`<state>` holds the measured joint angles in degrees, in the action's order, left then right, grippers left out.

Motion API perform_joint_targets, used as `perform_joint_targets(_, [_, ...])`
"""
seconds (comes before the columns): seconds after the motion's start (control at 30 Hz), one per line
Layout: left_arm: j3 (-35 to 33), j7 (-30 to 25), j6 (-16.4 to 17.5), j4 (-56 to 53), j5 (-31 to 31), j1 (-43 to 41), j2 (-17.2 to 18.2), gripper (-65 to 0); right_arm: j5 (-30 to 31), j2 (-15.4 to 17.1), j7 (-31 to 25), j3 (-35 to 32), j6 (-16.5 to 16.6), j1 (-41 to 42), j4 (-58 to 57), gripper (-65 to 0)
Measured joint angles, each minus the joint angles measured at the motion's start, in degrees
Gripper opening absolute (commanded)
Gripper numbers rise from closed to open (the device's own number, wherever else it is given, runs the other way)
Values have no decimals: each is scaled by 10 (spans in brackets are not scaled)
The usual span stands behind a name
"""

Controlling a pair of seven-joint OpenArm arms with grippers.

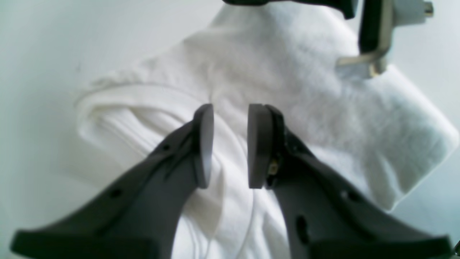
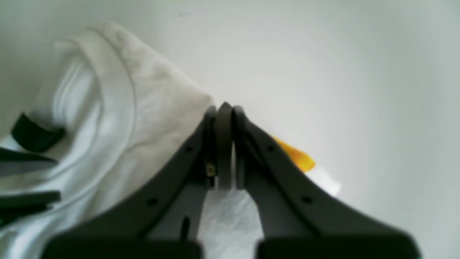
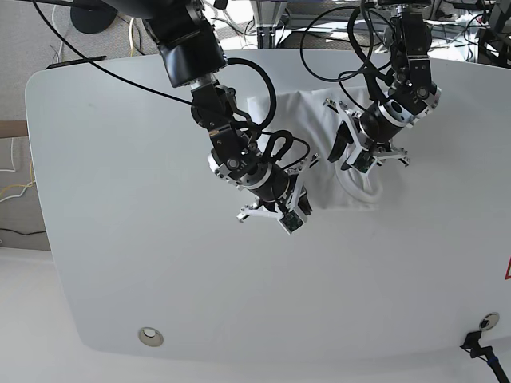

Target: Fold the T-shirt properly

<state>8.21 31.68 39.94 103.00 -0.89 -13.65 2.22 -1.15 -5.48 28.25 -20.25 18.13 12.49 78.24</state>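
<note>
The white T-shirt (image 1: 287,72) lies folded into a small bundle on the table, and it is faint against the white top in the base view (image 3: 319,120). Its ribbed collar (image 2: 107,72) and black neck tag (image 2: 34,135) show in the right wrist view, as does a yellow bit of print (image 2: 296,158). My left gripper (image 1: 230,144) is raised above the cloth beside the collar (image 3: 353,163). A narrow gap shows between its pads, and I cannot tell if cloth is pinched there. My right gripper (image 2: 224,144) is shut at the bundle's near edge (image 3: 291,217), with no cloth visible between the pads.
The white table (image 3: 120,199) stretches wide to the left and front of the shirt. A round hole (image 3: 149,337) sits near the front edge. Black cables (image 3: 335,32) loop behind both arms. Part of the left arm's metal bracket (image 1: 373,54) hangs over the cloth.
</note>
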Motion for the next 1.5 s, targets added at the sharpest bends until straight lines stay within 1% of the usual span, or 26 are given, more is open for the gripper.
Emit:
perform_joint_targets(0.07, [0, 0, 0, -55, 7, 3, 1, -568, -1, 1, -26, 1, 0, -3, -43, -650])
perform_joint_targets(0.13, [-2, -9, 1, -110, 1, 13, 10, -568, -2, 7, -54, 2, -6, -7, -86, -650])
perform_joint_targets(0.17, [-6, -27, 4, -129, -4, 26, 21, -568, -2, 12, -75, 3, -6, -10, -97, -650])
perform_joint_targets(0.2, [-16, -30, 9, -148, -2, 41, 28, -568, -1, 15, -86, 9, -5, -17, -98, -650])
perform_joint_targets(0.27, [-30, -47, 10, -167, 13, 66, 30, -568, 0, 22, -101, 35, -2, -34, -93, -650])
perform_joint_targets(0.33, [-43, -45, 6, -176, 31, 82, 33, -568, -1, 28, -94, 56, -2, -58, -63, -650])
perform_joint_targets(0.43, [-81, -39, 11, -191, 30, 122, 56, -568, 0, 57, -82, 63, -2, -106, 2, -650])
perform_joint_targets(0.47, [-88, -27, 12, -196, 38, 139, 56, -568, -2, 59, -66, 63, -8, -119, 23, -650])
perform_joint_targets(0.53, [-101, -10, 4, -214, 54, 173, 52, -568, -2, 61, -36, 60, -2, -140, 66, -650])
perform_joint_targets(0.63, [-118, 4, 3, -222, 65, 216, 55, -568, -2, 61, -28, 61, -4, -155, 103, -650])
perform_joint_targets(0.73, [-123, 3, 0, -184, 67, 237, 54, -568, -5, 61, -20, 61, -4, -152, 129, -650])
perform_joint_targets(0.83, [-101, 2, 5, -115, 64, 235, 56, -568, -2, 61, 5, 60, -4, -122, 155, -650])
perform_joint_targets(0.93, [-70, 3, -3, -61, 65, 194, 66, -568, -4, 58, 24, 60, -3, -81, 157, -650])
perform_joint_targets(0.97, [-63, 14, 0, -54, 63, 173, 73, -568, -4, 52, 24, 60, -5, -72, 156, -650])
perform_joint_targets(1.0, [-52, 23, 6, -51, 66, 150, 73, -568, -4, 40, 20, 62, -10, -61, 146, -650])
perform_joint_targets(1.07, [-24, 26, 4, -48, 68, 112, 70, -568, -7, 12, 24, 59, -7, -41, 111, -650])
perform_joint_targets(1.13, [-8, 22, 1, -49, 66, 85, 71, -568, 1, -7, 20, 55, 3, -28, 74, -650])
perform_joint_targets(1.17, [-8, 24, -1, -50, 70, 76, 71, -568, -1, -12, 20, 56, 1, -24, 60, -650])
perform_joint_targets(1.2, [-9, 25, 0, -50, 69, 67, 69, -568, -2, -14, 14, 57, 0, -20, 44, -650])
perform_joint_targets(1.3, [-12, -1, 3, -74, 63, 50, 54, -568, -3, -10, -40, 61, -7, -19, -13, -650])
perform_joint_targets(1.4, [-15, -9, 4, -132, 62, 63, 49, -568, -5, -10, -74, 61, -5, -25, -69, -650])
perform_joint_targets(1.43, [-21, -17, 2, -149, 55, 78, 52, -568, -4, -5, -81, 60, -7, -31, -77, -650])
perform_joint_targets(1.5, [-39, -26, 2, -182, 59, 108, 56, -568, 0, 14, -94, 60, -3, -47, -73, -650])
